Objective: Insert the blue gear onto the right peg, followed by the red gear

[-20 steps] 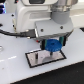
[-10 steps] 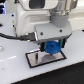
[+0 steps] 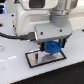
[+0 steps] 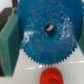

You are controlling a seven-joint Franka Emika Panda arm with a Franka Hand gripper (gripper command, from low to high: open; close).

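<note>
Progress is partial: fingers (image 3: 52, 47) clamped on the blue gear (image 3: 52, 48), held just above the base plate (image 3: 35, 60) on the desk (image 3: 15, 70), not yet seated on its peg, with the red gear (image 4: 51, 77) untouched.

White tabletop (image 3: 12, 70) (glossy, pale), black-bordered pale base plate (image 3: 34, 61) flat upon it.

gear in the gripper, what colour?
Bright blue: the blue gear fills the wrist view, which shows it best. The smaller red gear sits beside it.
</note>
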